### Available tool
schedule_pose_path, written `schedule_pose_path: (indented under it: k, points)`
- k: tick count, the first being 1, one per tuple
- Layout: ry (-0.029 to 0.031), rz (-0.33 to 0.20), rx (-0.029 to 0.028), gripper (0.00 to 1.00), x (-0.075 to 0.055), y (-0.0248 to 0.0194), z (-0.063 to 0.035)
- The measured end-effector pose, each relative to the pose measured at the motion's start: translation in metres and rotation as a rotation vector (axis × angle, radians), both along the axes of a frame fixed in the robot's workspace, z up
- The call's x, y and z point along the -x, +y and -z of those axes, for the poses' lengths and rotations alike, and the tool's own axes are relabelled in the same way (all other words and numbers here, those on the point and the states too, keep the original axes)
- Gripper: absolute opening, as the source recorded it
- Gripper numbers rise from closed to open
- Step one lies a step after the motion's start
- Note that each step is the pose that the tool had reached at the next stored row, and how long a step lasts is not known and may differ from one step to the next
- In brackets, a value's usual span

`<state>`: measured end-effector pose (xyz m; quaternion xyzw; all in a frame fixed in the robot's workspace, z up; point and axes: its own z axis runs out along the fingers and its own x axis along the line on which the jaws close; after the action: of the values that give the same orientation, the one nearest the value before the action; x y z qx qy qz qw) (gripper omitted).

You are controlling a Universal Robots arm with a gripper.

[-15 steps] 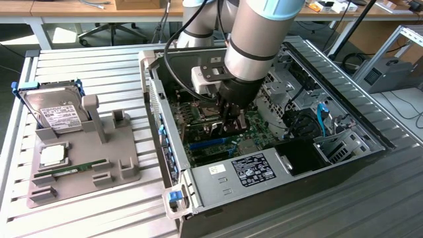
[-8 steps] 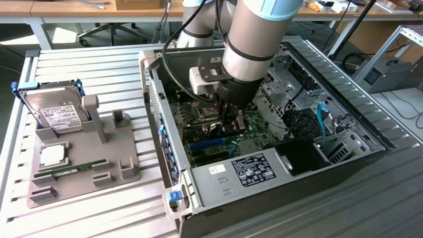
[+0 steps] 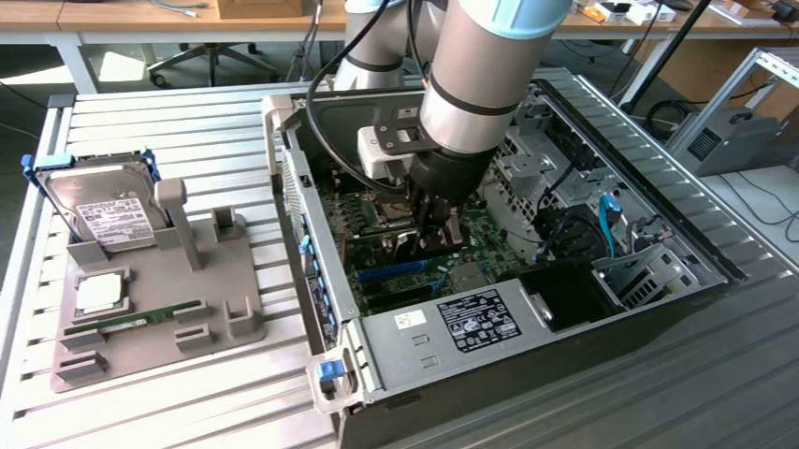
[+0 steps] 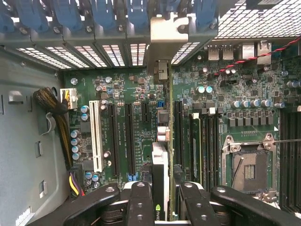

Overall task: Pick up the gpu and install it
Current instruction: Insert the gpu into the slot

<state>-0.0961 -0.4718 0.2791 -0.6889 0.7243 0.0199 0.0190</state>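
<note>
**GPU in grip, inside the case**

I have the gripper part-closed on the gpu, pinching both faces. The card hangs edge-on inside the computer case with its bracket at the case's rear wall. My read: lined up for a motherboard slot. Can't tell if it's seated. The case lies open on a slatted metal table, with the parts tray and hard drive beside the case. Workbenches stand beyond the case.

Green eye-shaped logo on the gpu edge
</note>
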Motion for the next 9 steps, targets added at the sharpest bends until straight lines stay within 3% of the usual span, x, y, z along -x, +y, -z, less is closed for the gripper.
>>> schedule_pose_path:
  k: [9]
  points:
    - [-0.0003,0.000,0.0000,0.27,0.0034,0.0000,0.0000]
